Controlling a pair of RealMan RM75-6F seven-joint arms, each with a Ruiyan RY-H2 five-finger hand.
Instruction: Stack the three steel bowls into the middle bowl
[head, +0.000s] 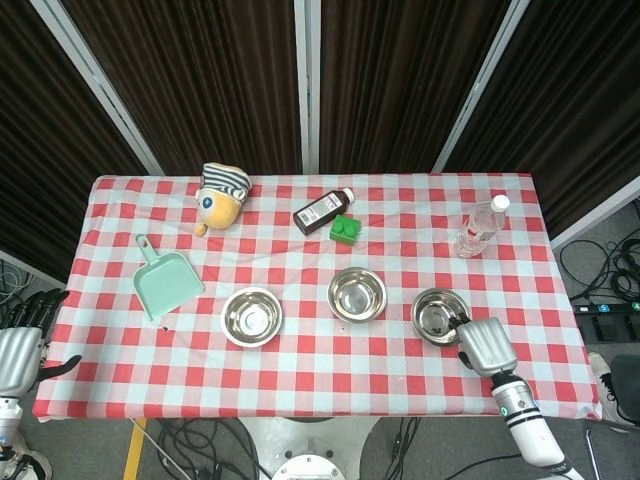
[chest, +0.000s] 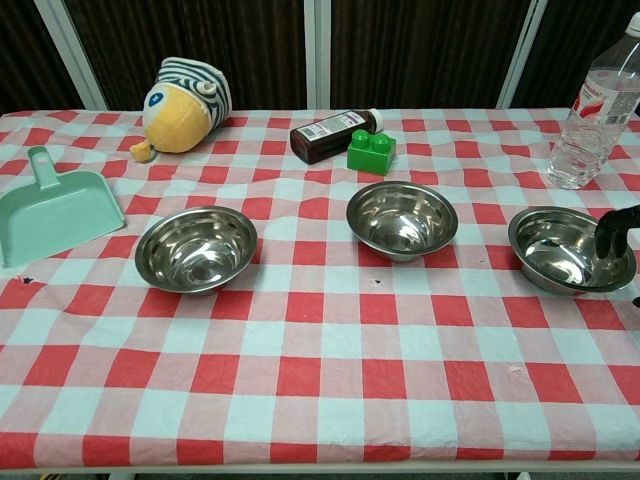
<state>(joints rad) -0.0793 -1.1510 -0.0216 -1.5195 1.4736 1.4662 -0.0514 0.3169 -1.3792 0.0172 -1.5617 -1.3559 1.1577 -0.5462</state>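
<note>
While the right hand (head: 487, 346) is being positioned at the near-right rim of the right bowl (head: 437, 316), dark fingertips (chest: 607, 234) are being hooked over that rim and into the bowl, as the chest view shows. Whether the rim is already being pinched cannot be told; the thumb is hidden. The hand is being presented palm down, with its silver back upward and the forearm trailing toward the near tabletop (head: 300, 380) edge. The bowl is being judged as light, rigid and slippery, thin-walled steel that is likely to skate on the checked cloth; the rolled rim is being taken as the best place to hold, fingers inside and thumb outside. Further from this hand, to its left, the middle bowl (head: 357, 294) is sitting upright and empty as the target, and beyond it the left bowl (head: 251, 316) is waiting. Far across, off the tabletop's left edge, the left hand (head: 20, 345) is being kept empty, fingers spread.
</note>
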